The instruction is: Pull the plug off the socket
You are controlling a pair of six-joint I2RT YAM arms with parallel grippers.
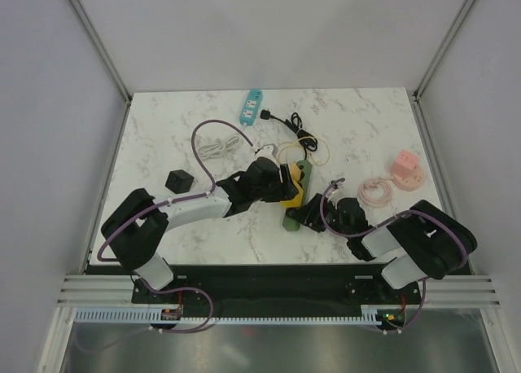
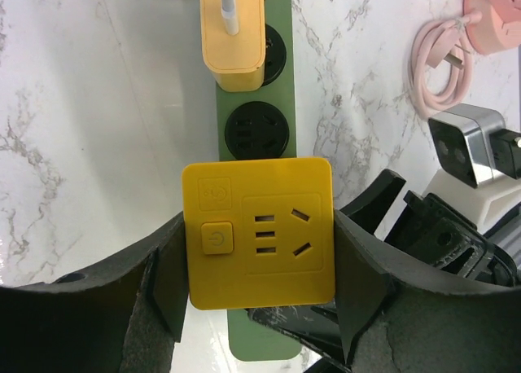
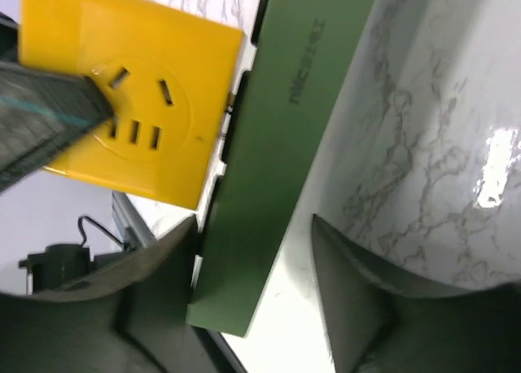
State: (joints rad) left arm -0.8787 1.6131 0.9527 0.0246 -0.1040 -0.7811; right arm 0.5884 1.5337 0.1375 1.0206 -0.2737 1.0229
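A square yellow plug (image 2: 259, 230) with a power button sits on the near end of a green socket strip (image 2: 260, 336) that lies on the marble table. My left gripper (image 2: 260, 283) is shut on the plug, its pads pressed against the left and right sides. From above, the plug (image 1: 291, 192) lies between the two arms, over the strip (image 1: 305, 171). My right gripper (image 3: 254, 251) straddles the strip's near end (image 3: 277, 145). Its left finger is against the strip and its right finger stands off with bare table between. The plug (image 3: 130, 88) fills the upper left of the right wrist view.
A pale yellow charger (image 2: 234, 39) with a cable is plugged in farther along the strip. A pink cube socket (image 1: 405, 165) and coiled pink cable (image 1: 374, 191) lie to the right. A teal strip (image 1: 251, 106), black cord (image 1: 289, 122), white cable (image 1: 213, 147) and black cube (image 1: 179, 179) lie behind and to the left.
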